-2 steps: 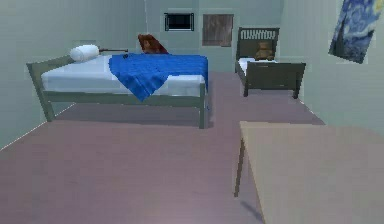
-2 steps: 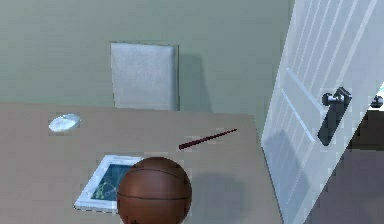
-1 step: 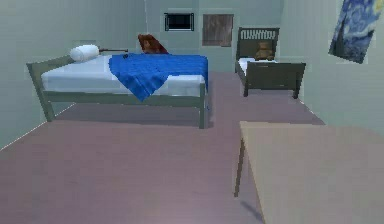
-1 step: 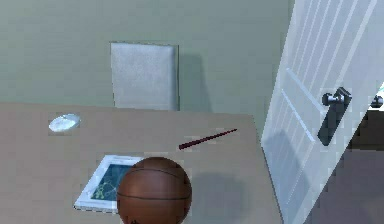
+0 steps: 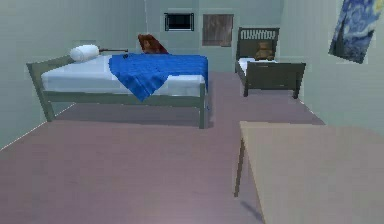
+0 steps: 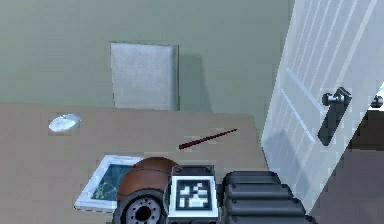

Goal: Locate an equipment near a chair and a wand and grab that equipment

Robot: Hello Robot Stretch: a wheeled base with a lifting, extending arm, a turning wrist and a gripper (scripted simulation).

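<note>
Arm (image 6: 262, 198) at tan table (image 6: 40, 150); wand (image 6: 208, 139), chair (image 6: 144, 75) beyond; white door (image 6: 310, 90).

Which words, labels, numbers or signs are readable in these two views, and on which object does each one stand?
No text can be read.
Poster: a painting, no letters.
Framed picture: too small to tell.
Flat sheet on the table: print too blurred to read.
White square on the arm: black pattern, no words.
</note>
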